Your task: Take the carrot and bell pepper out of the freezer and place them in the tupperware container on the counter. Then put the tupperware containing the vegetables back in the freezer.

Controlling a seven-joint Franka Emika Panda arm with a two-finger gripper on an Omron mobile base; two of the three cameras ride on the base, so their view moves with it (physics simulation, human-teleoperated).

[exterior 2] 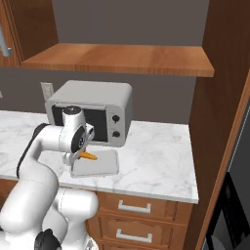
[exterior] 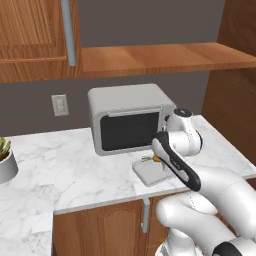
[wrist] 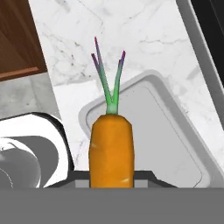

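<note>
1. Left base view: my arm rises from the lower right, elbow bent, forearm reaching forward over the counter (exterior: 75,170). The wrist sits in front of the microwave (exterior: 129,117), hand pointing down at the tupperware container (exterior: 150,172). The arm covers the gripper itself here. A bit of the carrot (exterior: 156,159) shows beside the wrist, orange with green, above the container's far edge. The container lies flat on the marble just in front of the microwave, near the counter's front edge. A potted plant (exterior: 5,160) stands well apart at the far left.

2. Right base view: my arm comes up from the lower left, folds over, and the hand hangs down over the container (exterior 2: 97,163). My gripper (exterior 2: 78,157) is clenched on the carrot (exterior 2: 89,156), which sticks out roughly level toward the right, above the container's left part. I cannot tell whether the carrot touches the tray. Container sits just in front of the microwave (exterior 2: 93,110).

3. Hand view: carrot (wrist: 111,151) is grasped at the bottom of the frame, its thick end with the green stalks pointing away from the camera. The container (wrist: 175,144) lies beneath it on the marble counter (wrist: 131,39), empty as far as I can see.
</note>
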